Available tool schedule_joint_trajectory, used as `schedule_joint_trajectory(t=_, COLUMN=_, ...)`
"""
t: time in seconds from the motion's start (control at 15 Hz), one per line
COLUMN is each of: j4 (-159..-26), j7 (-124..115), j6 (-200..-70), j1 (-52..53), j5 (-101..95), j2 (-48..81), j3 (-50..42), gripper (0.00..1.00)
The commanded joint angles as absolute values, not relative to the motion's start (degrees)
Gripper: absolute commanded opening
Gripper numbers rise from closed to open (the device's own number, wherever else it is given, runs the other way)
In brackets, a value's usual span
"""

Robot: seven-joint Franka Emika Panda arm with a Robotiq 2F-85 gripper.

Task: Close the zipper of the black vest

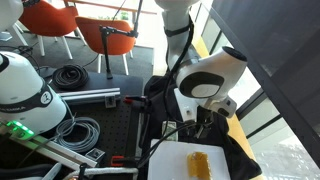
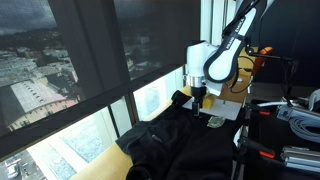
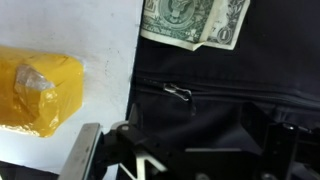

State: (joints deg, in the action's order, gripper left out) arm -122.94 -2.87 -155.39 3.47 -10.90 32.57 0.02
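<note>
Closest to the wrist camera, we see the tool [image 3: 180, 158] at the bottom edge of that view. Its two dark fingers [image 3: 88, 150] are set wide apart with nothing gripped between them. Beneath and just ahead of the tool lies the black vest [image 3: 230, 125], a soft, slightly shiny fabric that fills the space between the fingers. Ahead of the fingertips, the zipper [image 3: 240, 97] runs crosswise as a thin dark seam. Its small metal pull [image 3: 178, 92] lies flat on the cloth, roughly in line with the middle of the tool and apart from both fingers. Farther ahead, past the zipper, a dollar bill [image 3: 195, 22] rests at the fabric's far edge. Out to the side of the finger we marked, a white board [image 3: 105, 50] lies against the black vest, and a yellow package [image 3: 38, 88] sits on it, well clear of the tool.

In an exterior view the tool [image 2: 199, 98] points straight down from the white arm [image 2: 215, 65]. The black vest [image 2: 185, 145] spreads wide below it over the pale worktop [image 2: 122, 150]. We cannot tell whether the fingertips touch the cloth. In an exterior view the white board [image 1: 170, 160] and yellow package [image 1: 200, 163] lie just beside the lowered tool [image 1: 205, 120].
</note>
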Motion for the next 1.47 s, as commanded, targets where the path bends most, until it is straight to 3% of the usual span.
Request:
schedule_joint_trajectory(t=0.0, j4=-122.57, j7=-2.14, j6=-155.50, j1=4.38, j5=-10.30, j2=32.92, j3=-0.65, gripper=1.00)
schedule_joint_trajectory(t=0.33, j4=-122.58, j7=-2.17, j6=-155.47, j1=4.51, j5=-10.39, j2=32.83, j3=-0.79, gripper=1.00)
schedule_joint_trajectory(t=0.4, j4=-122.53, j7=-2.19, j6=-155.48, j1=4.52, j5=-10.44, j2=32.85, j3=-0.86, gripper=0.96)
schedule_joint_trajectory(t=0.47, j4=-122.47, j7=-2.14, j6=-155.50, j1=4.48, j5=-10.45, j2=32.92, j3=-0.89, gripper=0.77)
schedule_joint_trajectory(t=0.6, j4=-122.48, j7=-2.13, j6=-155.53, j1=4.47, j5=-10.52, j2=32.95, j3=-1.02, gripper=0.71)
schedule_joint_trajectory(t=1.2, j4=-122.55, j7=-2.10, j6=-154.84, j1=4.43, j5=-10.44, j2=32.70, j3=-1.18, gripper=0.02)
schedule_joint_trajectory(t=1.4, j4=-122.49, j7=-2.00, j6=-154.59, j1=4.42, j5=-10.48, j2=32.69, j3=-1.19, gripper=0.00)
